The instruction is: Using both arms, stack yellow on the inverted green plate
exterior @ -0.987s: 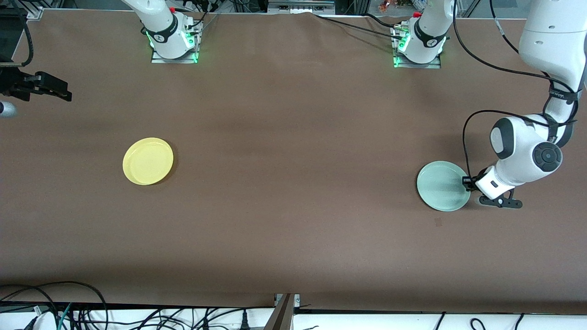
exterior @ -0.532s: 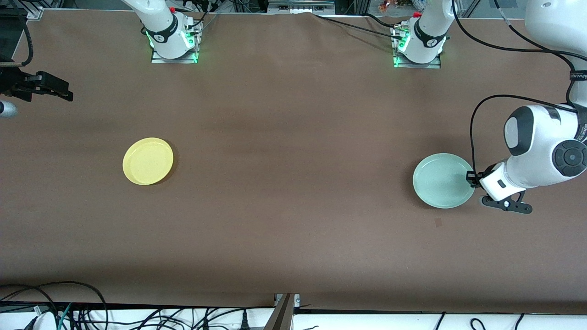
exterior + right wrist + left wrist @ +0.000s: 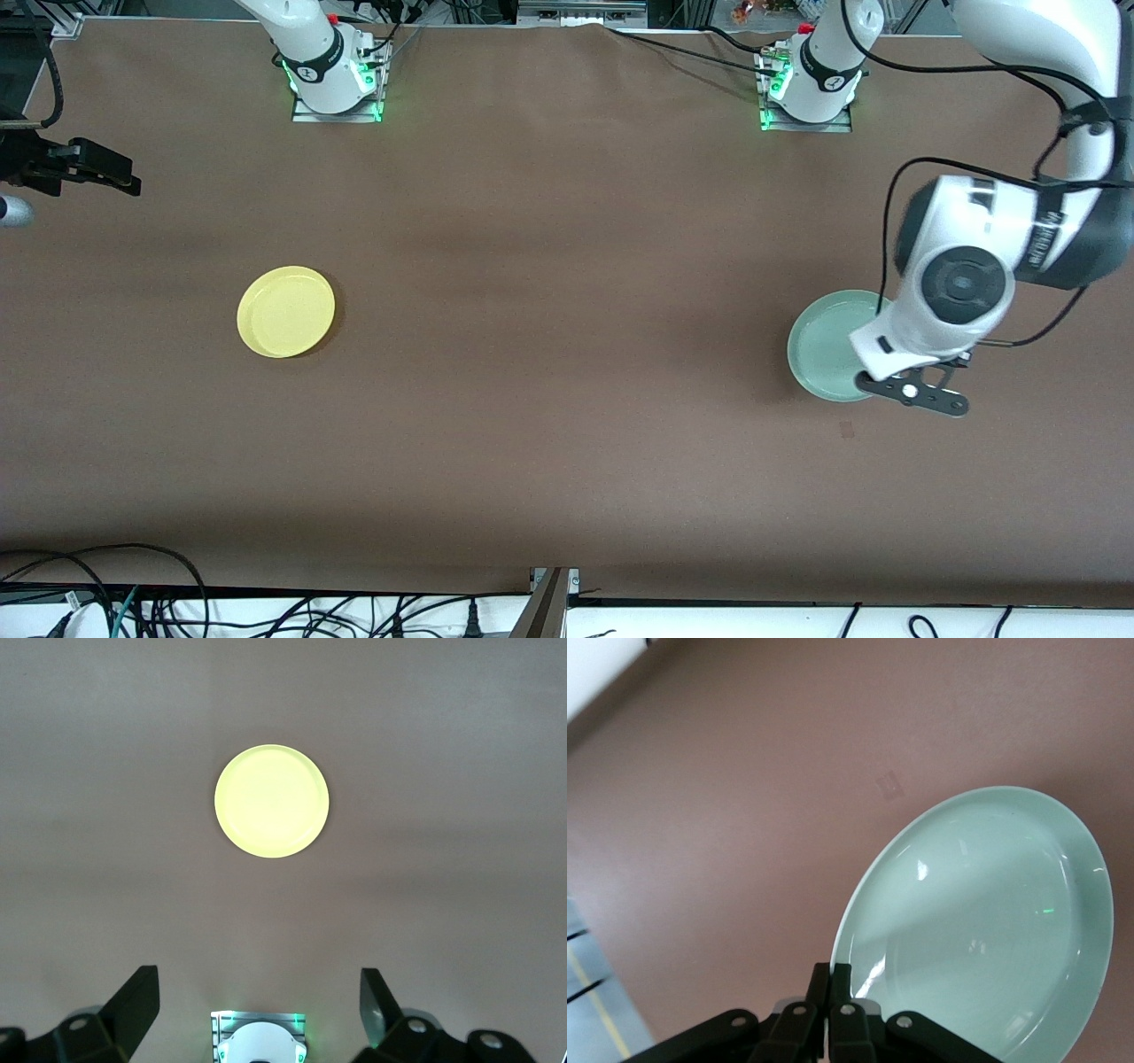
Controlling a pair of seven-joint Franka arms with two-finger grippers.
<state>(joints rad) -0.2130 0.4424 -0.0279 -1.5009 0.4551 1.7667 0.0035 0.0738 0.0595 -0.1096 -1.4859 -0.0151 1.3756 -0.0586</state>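
A: Starting nearest the front camera, where is the green plate?

B: At the left arm's end of the table. The left gripper is clamped on its rim, fingers together on the thin edge. In the left wrist view the plate looks tilted, hollow side facing the wrist camera, and seems lifted off the brown table.

A: So it is not inverted yet?

B: By my judgement, no. It looks like light, stiff plastic, glossy and likely slippery, so a pinch on the rim could let it swivel when turned over.

A: And the yellow plate?

B: It lies flat, rim up, toward the right arm's end, well apart from the green one and slightly farther from the front camera.

A: The right gripper?

B: It waits high over the table's edge at its own end, jaws wide apart and empty. Its wrist view shows the yellow plate below. I would take that plate by its raised rim too, since it is shallow and has no other hold.
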